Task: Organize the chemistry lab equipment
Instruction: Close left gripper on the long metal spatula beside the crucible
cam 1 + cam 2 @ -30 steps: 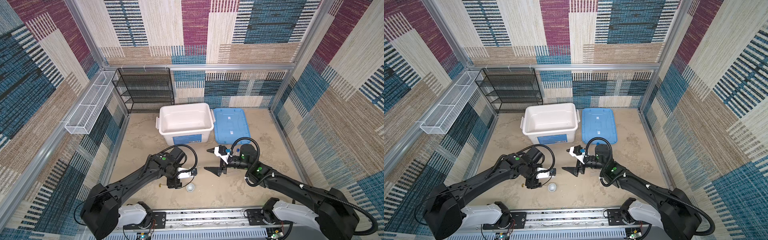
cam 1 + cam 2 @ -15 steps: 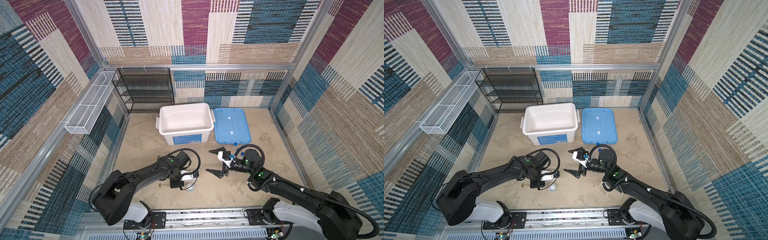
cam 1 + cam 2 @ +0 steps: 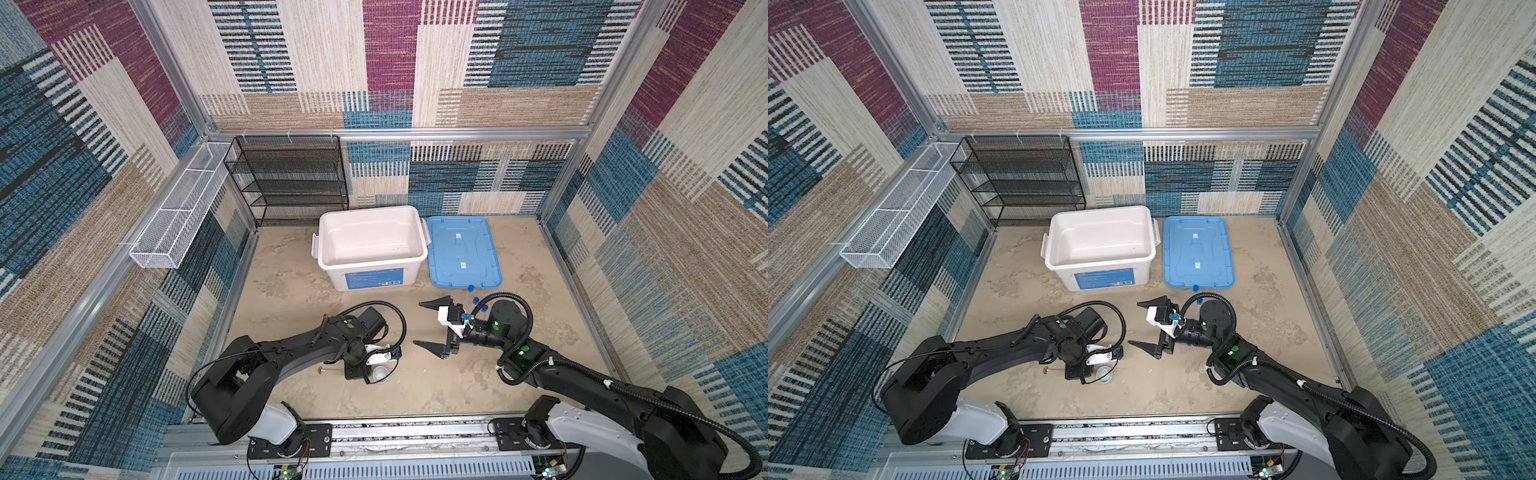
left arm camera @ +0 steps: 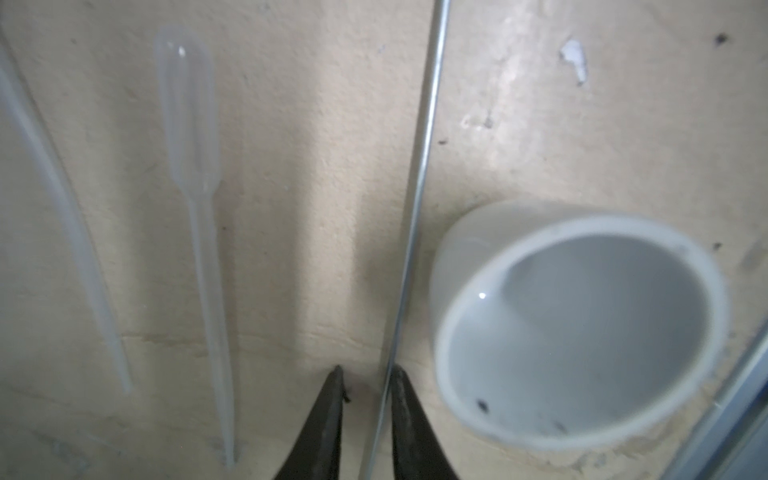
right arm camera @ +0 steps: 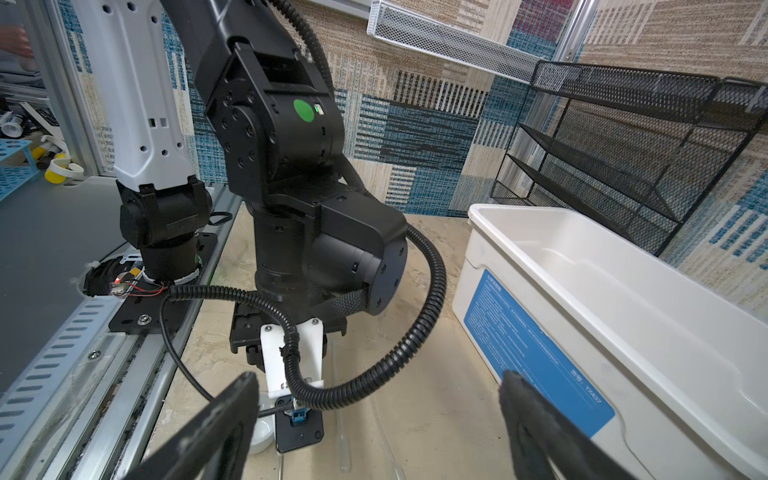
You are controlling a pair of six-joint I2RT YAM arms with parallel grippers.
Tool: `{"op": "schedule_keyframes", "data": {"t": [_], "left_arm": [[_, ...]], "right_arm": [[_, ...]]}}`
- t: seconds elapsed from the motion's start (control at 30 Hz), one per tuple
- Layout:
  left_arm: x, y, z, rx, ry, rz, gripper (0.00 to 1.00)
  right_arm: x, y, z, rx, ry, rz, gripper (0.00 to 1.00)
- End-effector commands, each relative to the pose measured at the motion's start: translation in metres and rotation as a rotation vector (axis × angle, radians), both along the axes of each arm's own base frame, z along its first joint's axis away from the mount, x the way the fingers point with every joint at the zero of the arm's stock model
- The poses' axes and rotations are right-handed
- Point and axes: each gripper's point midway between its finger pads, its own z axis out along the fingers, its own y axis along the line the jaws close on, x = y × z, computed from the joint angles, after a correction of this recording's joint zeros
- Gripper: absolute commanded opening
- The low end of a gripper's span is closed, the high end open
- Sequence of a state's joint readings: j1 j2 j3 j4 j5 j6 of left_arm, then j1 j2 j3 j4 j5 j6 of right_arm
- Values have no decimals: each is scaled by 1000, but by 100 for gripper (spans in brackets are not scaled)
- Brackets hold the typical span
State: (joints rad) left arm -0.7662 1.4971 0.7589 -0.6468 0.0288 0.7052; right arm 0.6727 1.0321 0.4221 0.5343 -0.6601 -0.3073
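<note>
My left gripper (image 4: 368, 374) points down at the sandy floor. Its jaws stand a narrow gap apart around the thin metal rod (image 4: 419, 166); the rod touches one finger and is clear of the other. The rod's brass tip (image 3: 321, 369) pokes out to the left of the gripper. A small white bowl (image 4: 465, 232) sits right beside the jaws, also seen in a top view (image 3: 1104, 375). Two clear pipettes (image 4: 195, 166) lie parallel on the other side. My right gripper (image 3: 430, 325) hovers wide open and empty, facing the left arm. Blue tube caps (image 3: 476, 299) show behind it.
A big white bin (image 3: 374, 262) stands open at the back, with its blue lid (image 3: 461, 249) flat beside it. A black mesh shelf (image 3: 291, 178) leans on the back wall and a white wire basket (image 3: 178, 212) hangs on the left wall.
The left gripper has dropped to the floor beside the bowl and its jaws have narrowed around the rod. The right gripper has drifted slightly right, still open.
</note>
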Motion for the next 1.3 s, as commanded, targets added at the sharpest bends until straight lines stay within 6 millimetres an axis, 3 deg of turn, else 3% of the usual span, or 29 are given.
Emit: {"op": "schedule_keyframes", "data": {"t": [0.0, 0.3, 0.6, 0.8, 1.03, 1.27], "left_arm": [[2, 4, -9, 25, -7, 16, 19], [5, 2, -8, 28, -15, 6, 1], [9, -4, 1, -5, -29, 2, 0], [12, -10, 29, -87, -65, -2, 0], [30, -12, 79, -204, -130, -7, 0], [45, -4, 115, -240, -180, -19, 0]], "right_arm": [[2, -3, 8, 24, -43, -26, 92], [2, -8, 11, 38, -77, -54, 92], [6, -7, 9, 31, -78, -62, 92], [7, -3, 14, 31, -16, -37, 93], [6, 19, 14, -28, 84, 104, 92], [16, 19, 29, -42, 27, 56, 91]]}}
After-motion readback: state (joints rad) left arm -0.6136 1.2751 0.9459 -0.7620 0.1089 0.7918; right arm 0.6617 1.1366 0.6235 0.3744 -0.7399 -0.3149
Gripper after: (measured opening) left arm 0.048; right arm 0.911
